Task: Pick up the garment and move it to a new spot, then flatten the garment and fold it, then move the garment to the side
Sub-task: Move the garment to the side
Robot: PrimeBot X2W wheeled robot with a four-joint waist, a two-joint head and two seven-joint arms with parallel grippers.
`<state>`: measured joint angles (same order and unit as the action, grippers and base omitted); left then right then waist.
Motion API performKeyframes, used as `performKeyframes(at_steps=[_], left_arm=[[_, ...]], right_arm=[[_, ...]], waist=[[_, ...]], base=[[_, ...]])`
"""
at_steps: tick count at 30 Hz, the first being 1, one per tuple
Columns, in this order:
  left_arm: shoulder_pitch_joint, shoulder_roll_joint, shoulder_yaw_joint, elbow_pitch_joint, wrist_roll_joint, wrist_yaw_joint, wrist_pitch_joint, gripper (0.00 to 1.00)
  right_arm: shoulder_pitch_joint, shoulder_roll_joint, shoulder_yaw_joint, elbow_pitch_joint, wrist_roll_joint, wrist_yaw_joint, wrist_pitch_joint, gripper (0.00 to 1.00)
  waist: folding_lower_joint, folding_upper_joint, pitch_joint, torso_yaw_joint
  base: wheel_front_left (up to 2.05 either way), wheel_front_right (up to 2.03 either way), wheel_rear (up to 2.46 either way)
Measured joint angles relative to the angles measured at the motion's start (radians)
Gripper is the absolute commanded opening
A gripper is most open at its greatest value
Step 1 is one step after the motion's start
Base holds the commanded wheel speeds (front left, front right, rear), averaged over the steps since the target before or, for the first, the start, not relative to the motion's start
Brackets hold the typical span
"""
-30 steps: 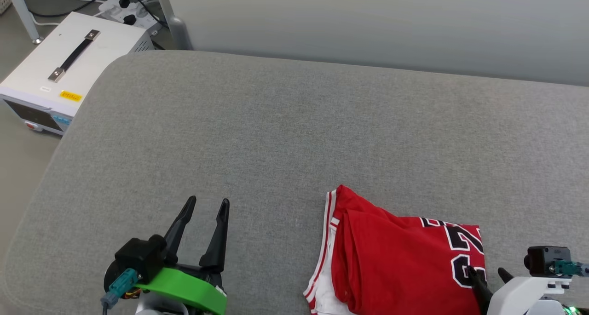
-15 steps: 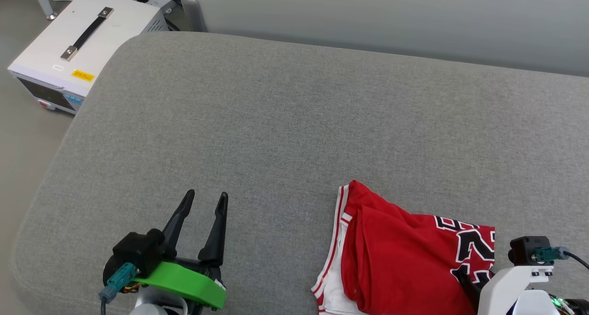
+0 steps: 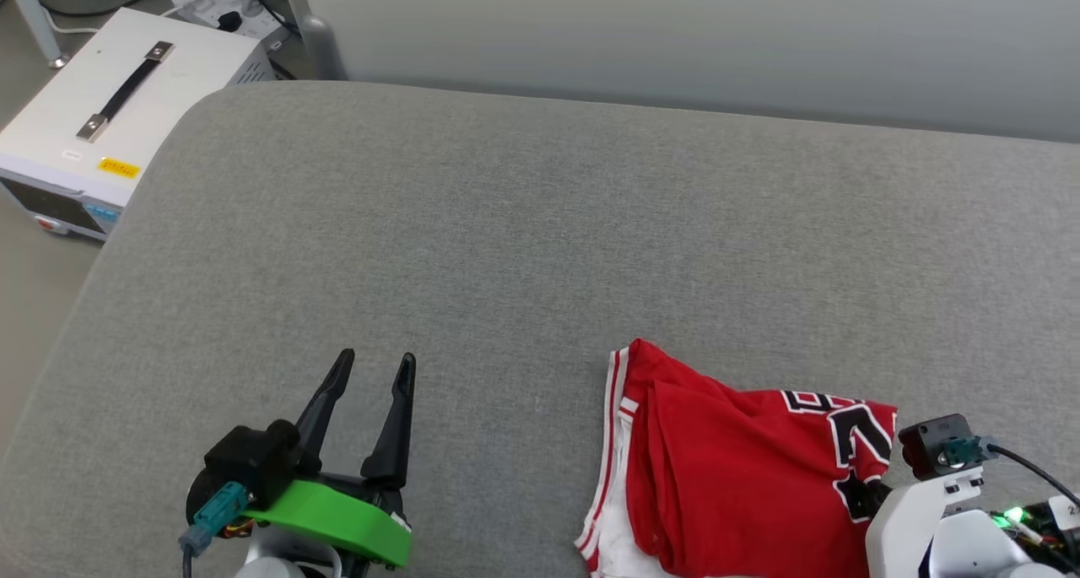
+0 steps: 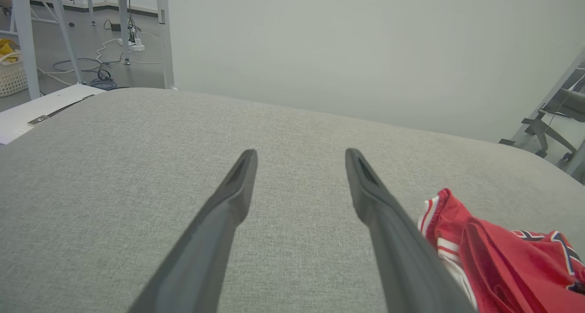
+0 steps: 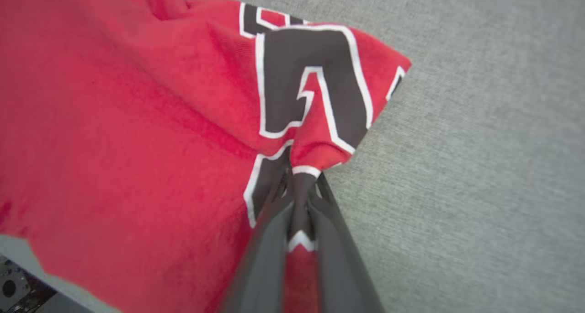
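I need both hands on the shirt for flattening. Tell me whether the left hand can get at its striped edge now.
Probably yes. The left hand is open, and bare grey cushion lies between it and the striped edge of the shirt; the right hand grips the lettered side.

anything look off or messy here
Only the red jersey: it lies bunched and creased at the near right of the grey cushion, not flat, and the right hand has pinched a fold of its lettered edge into a peak. Nothing looks spilled or damaged.
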<state>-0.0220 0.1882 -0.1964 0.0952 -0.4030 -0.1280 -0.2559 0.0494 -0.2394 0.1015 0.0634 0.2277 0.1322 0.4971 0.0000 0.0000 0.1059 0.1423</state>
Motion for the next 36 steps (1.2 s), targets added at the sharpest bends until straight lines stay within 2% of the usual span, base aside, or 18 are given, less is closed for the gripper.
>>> performKeyframes(at_steps=[10,17,21,36], left_arm=[[-0.001,0.002,-0.011,-0.014,0.000,0.000,0.000,1.00],[-0.030,0.018,-0.044,-0.050,0.001,0.000,0.000,1.00],[-0.065,0.044,-0.064,-0.086,0.005,0.000,0.000,1.00],[-0.151,0.167,-0.063,-0.205,0.007,0.000,0.000,1.00]], right_arm=[[-0.108,-0.255,0.126,-0.119,-0.042,0.000,0.066,0.00],[-0.192,-0.445,0.165,-0.120,-0.049,0.000,0.088,0.00],[-0.235,-0.526,0.156,-0.076,-0.047,0.000,0.067,0.00],[-0.345,-0.568,-0.041,0.219,-0.089,0.000,-0.116,0.00]], waist=[[0.0000,0.0000,0.011,-0.097],[0.0000,0.0000,0.061,-0.170],[0.0001,0.0000,0.111,-0.205],[0.0002,0.0000,0.324,-0.315]], base=[[0.00,0.00,0.00],[0.00,0.00,0.00],[0.00,0.00,0.00],[0.00,0.00,0.00]])
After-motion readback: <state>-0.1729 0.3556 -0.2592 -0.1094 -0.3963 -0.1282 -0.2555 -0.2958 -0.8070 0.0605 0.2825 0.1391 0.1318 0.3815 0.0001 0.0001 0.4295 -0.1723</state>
